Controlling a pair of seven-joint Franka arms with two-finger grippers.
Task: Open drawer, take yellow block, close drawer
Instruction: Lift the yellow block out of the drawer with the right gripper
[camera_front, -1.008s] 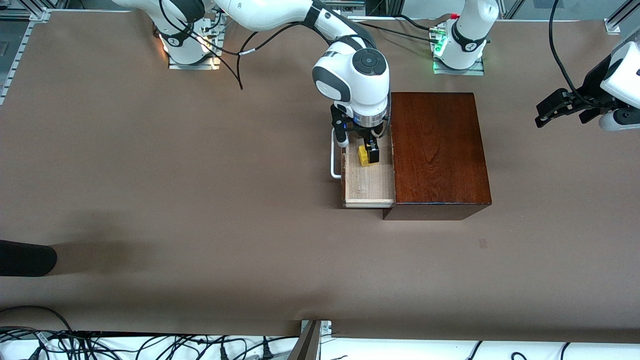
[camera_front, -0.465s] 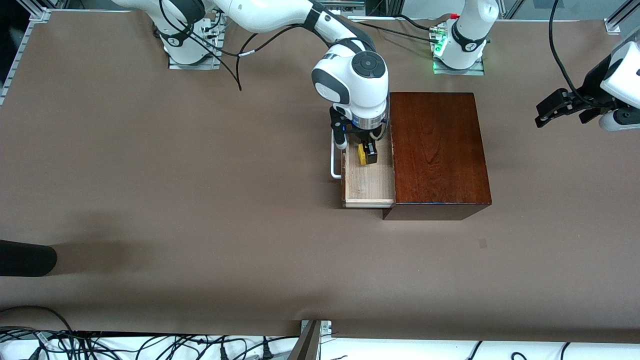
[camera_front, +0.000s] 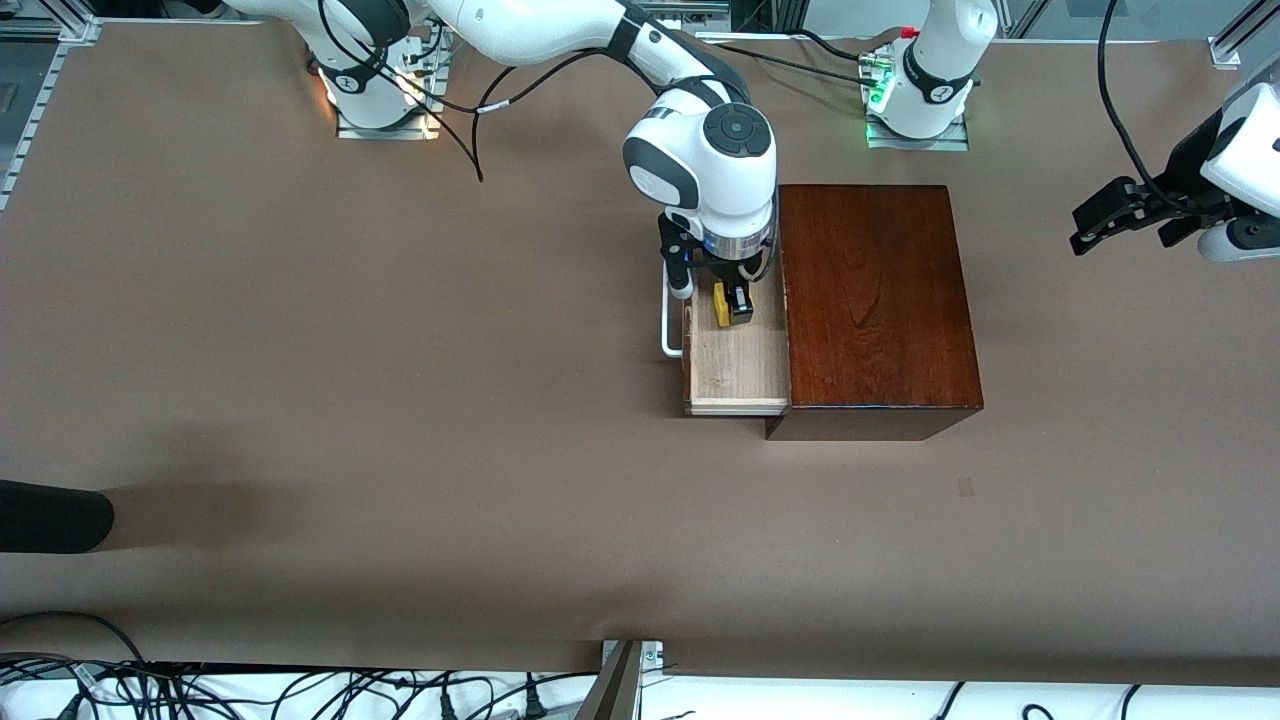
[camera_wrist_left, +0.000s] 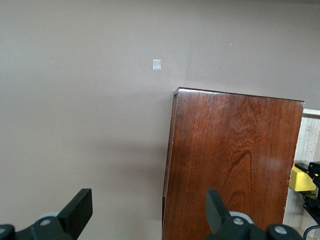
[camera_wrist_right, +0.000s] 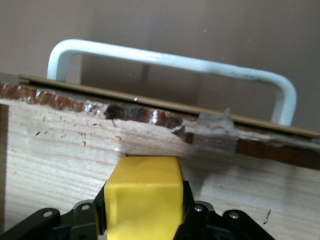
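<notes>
Right tool (camera_front: 730, 303) clenched on the yellow block (camera_front: 721, 305), which sits between its fingers over the open drawer (camera_front: 735, 370), near the white handle (camera_front: 668, 320). Left tool (camera_front: 1120, 215), released, waits above the table (camera_front: 400, 400) at the left arm's end.

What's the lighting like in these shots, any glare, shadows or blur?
Front view: even light, a soft broad shadow on the table near the front camera, a sheen on the wooden box. Right wrist view: the white loop handle shines, and the yellow block, held in the right pincer, looms large and slightly soft. Left wrist view: the box top shows a hazy reflection.
</notes>
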